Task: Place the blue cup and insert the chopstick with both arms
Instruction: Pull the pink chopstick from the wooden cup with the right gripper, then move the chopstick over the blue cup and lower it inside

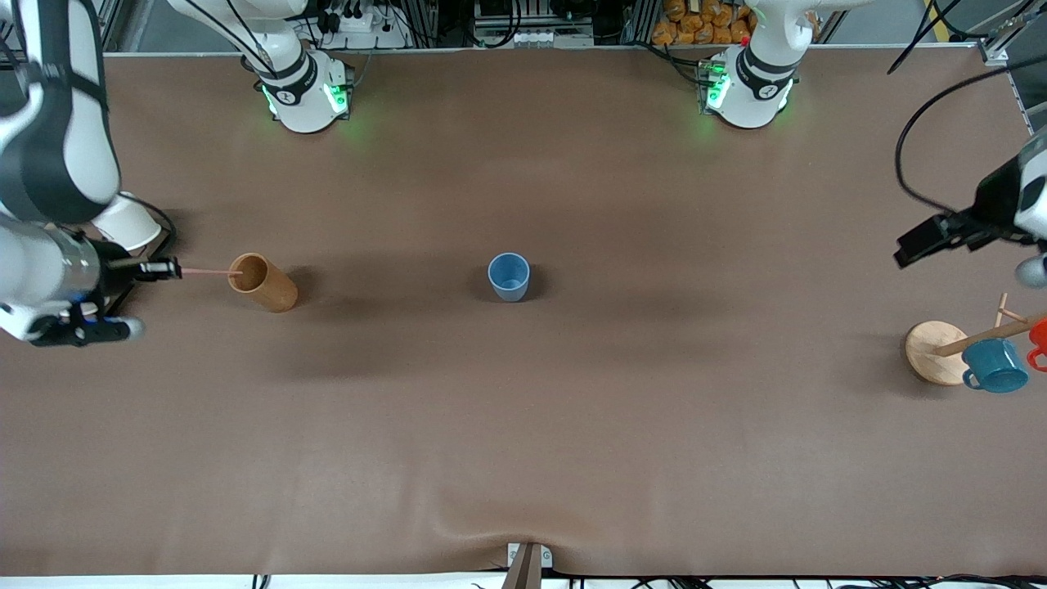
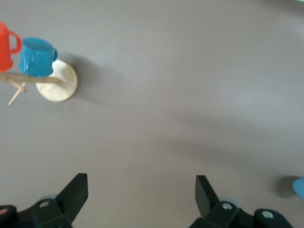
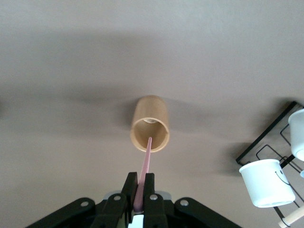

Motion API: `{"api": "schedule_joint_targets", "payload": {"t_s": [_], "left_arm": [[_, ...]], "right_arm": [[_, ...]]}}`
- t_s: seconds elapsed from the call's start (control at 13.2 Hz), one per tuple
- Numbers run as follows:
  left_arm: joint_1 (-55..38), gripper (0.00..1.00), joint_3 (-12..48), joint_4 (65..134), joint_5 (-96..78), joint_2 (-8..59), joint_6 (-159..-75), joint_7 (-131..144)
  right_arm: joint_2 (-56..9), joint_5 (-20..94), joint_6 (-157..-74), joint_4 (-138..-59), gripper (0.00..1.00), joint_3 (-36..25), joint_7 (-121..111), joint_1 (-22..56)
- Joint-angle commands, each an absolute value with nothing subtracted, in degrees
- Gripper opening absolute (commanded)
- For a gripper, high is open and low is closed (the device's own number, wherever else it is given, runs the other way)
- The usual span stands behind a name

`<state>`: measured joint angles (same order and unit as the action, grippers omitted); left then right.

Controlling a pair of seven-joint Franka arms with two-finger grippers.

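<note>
The blue cup (image 1: 509, 276) stands upright in the middle of the table; its edge (image 2: 299, 188) just shows in the left wrist view. My right gripper (image 1: 168, 268) (image 3: 141, 183) is shut on the pale-pink chopstick (image 1: 208, 271) (image 3: 145, 161). The stick's free tip reaches the mouth of an upright brown cylindrical holder (image 1: 263, 282) (image 3: 150, 124) toward the right arm's end. My left gripper (image 1: 904, 249) (image 2: 141, 190) hangs open and holds nothing. It is over bare table toward the left arm's end, well away from the cup.
A wooden mug rack with a round base (image 1: 928, 356) (image 2: 59, 85) stands at the left arm's end. It carries a teal mug (image 1: 994, 366) (image 2: 37, 57) and a red mug (image 1: 1040, 339) (image 2: 5, 47). White cups (image 3: 266, 183) sit on a black wire rack near the right arm.
</note>
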<state>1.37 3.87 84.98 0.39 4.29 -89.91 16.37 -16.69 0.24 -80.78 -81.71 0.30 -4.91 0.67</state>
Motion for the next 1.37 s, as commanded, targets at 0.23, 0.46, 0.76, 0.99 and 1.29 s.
{"api": "schedule_joint_targets", "payload": {"t_s": [0.23,0.46,0.76,0.99,1.29], "left_arm": [[0.2,1.00,2.5,94.0,-1.5,-4.7,-89.2,15.2],[-1.0,1.00,2.5,96.1,-1.4,-6.8,-89.5,15.1],[-2.3,1.00,2.1,95.7,-1.1,-6.3,-89.6,14.9],[-2.0,1.00,2.1,95.5,-1.3,-5.8,-90.1,14.9],[-1.8,1.00,2.5,95.3,-1.4,-4.5,-91.4,14.9]], "right_arm": [[-16.9,2.1,-83.8,-78.2,0.00,0.4,-4.7,13.3],[-17.1,4.9,-87.3,-78.6,0.00,0.4,-4.1,19.0],[-17.8,5.3,-93.2,-78.9,0.00,0.4,-2.6,28.5],[-19.1,4.9,-98.8,-79.2,0.00,0.3,-0.7,35.0],[-22.4,4.0,-105.5,-79.4,0.00,0.2,1.3,38.2]]}}
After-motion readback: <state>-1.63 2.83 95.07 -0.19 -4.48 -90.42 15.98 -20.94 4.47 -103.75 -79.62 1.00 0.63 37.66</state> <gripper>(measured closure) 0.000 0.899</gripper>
